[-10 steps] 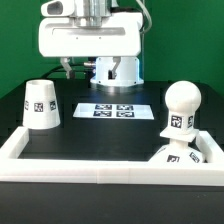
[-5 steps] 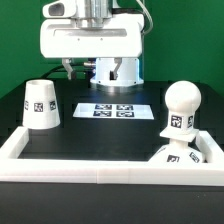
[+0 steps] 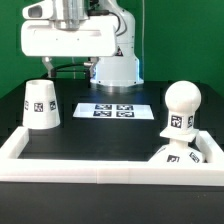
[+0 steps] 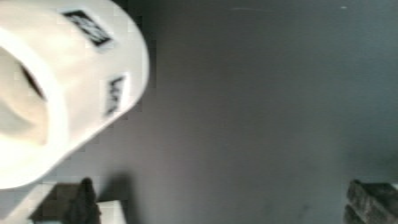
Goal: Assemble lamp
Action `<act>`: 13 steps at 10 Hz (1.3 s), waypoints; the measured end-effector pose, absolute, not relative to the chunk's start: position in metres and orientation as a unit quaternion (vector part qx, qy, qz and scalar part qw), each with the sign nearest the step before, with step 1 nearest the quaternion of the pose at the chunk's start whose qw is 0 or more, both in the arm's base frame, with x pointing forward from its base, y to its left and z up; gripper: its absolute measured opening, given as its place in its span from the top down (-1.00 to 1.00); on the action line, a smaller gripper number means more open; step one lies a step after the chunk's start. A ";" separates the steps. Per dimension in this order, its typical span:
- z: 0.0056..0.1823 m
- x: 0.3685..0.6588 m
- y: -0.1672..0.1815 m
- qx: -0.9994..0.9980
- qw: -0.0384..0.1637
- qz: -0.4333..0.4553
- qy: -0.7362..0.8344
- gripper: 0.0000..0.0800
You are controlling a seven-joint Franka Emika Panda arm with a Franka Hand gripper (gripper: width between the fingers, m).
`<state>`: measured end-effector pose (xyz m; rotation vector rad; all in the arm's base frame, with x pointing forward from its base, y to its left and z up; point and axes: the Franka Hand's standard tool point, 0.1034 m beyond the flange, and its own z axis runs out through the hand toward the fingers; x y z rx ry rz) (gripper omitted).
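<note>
The arm (image 3: 75,38) hangs over the table's (image 3: 100,140) far side, toward the exterior view's left. The shade (image 3: 40,105) stands rim-down at that left edge, the bulb (image 3: 181,110) upright at the right by the wall (image 3: 100,177). The marker board (image 3: 112,110) lies between. The gripper (image 4: 222,205) has its fingers (image 4: 71,203) spread wide, empty

The arm (image 3: 75,35) has swung toward the exterior view's left since a second ago, half a second ago it had not yet moved; its white head now hangs above the shade (image 3: 41,104); the shade (image 4: 63,90) now fills much of the wrist view.
</note>
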<state>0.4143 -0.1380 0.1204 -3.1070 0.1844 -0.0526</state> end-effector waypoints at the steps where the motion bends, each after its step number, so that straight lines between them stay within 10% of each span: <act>1: 0.122 0.411 -0.149 -0.998 0.014 -0.019 0.062 -0.75; 13: 0.079 0.383 -0.155 -0.998 -0.013 -0.015 0.055 -0.75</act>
